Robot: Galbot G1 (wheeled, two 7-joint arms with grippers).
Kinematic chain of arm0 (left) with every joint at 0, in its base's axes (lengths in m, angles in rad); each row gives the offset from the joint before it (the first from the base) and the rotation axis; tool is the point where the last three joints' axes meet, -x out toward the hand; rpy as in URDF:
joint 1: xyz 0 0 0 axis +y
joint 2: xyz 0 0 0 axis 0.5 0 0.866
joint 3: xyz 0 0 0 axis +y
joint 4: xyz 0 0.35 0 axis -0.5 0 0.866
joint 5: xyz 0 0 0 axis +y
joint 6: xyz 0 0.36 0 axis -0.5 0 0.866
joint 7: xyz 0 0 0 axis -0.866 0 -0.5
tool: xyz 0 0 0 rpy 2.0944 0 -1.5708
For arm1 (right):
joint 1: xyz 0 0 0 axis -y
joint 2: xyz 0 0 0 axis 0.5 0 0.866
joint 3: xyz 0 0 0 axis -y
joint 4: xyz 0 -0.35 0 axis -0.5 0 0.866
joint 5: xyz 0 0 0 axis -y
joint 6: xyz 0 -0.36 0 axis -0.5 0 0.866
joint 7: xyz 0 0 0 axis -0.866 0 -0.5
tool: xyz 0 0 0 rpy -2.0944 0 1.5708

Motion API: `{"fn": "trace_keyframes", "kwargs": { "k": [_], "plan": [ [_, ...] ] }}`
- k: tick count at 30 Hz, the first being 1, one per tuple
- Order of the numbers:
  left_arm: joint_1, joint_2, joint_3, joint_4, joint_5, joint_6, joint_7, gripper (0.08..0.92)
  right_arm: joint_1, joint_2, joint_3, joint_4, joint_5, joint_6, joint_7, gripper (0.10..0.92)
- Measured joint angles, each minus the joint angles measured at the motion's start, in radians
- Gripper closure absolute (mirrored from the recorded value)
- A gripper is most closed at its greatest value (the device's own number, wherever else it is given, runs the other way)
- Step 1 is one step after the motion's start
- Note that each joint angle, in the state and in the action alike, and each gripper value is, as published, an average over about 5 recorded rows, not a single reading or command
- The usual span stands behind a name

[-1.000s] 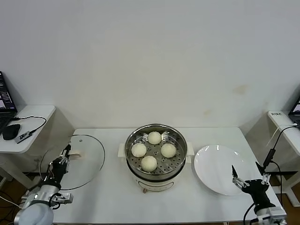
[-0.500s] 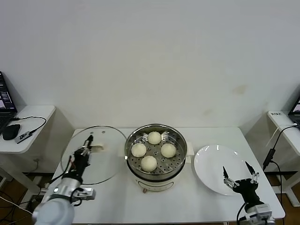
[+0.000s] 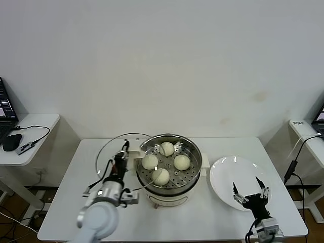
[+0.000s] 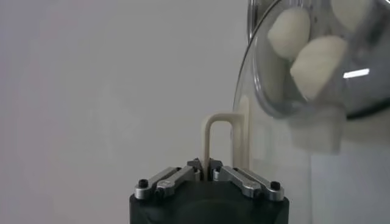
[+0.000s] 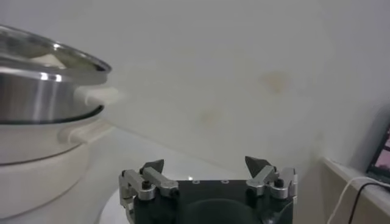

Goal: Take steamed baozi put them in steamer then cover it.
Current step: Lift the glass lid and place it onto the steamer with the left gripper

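Four cream-white baozi (image 3: 161, 176) lie on the perforated tray inside the shiny steamer (image 3: 195, 154) at the table's middle. My left gripper (image 3: 123, 153) is shut on the cream handle (image 4: 214, 139) of the clear glass cover (image 3: 115, 147). It holds the cover tilted just left of the steamer, the cover's rim overlapping the pot's left edge. In the left wrist view the baozi (image 4: 317, 58) show through the glass. My right gripper (image 3: 249, 194) is open and empty, well above the near edge of the white plate (image 3: 230, 172). It also shows in the right wrist view (image 5: 205, 164).
The steamer's white base and side handle show in the right wrist view (image 5: 97, 94). Side tables stand at far left, with a mouse (image 3: 11, 142), and at far right. The table's right edge is near my right arm.
My left gripper has carried the cover rightward from the table's left side up to the steamer's left edge. My right gripper has moved slightly left and down.
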Motion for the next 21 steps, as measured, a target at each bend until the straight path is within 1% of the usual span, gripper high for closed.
{"fn": "trace_keyframes", "kwargs": {
  "k": [5, 11, 21],
  "plan": [
    [-0.063, -0.065, 0.067, 0.036, 0.032, 0.034, 0.027, 0.859, 0.003, 0.003, -0.002, -0.018, -0.019, 0.0, 0.002, 0.203],
    [-0.126, -0.12, 0.13, 0.077, 0.055, 0.057, 0.038, 0.859, 0.004, 0.007, -0.003, -0.03, -0.034, 0.0, 0.003, 0.203],
    [-0.159, -0.188, 0.203, 0.137, 0.1, 0.071, 0.048, 0.859, -0.003, 0.011, -0.005, -0.035, -0.051, -0.003, 0.004, 0.203]
  ]
}}
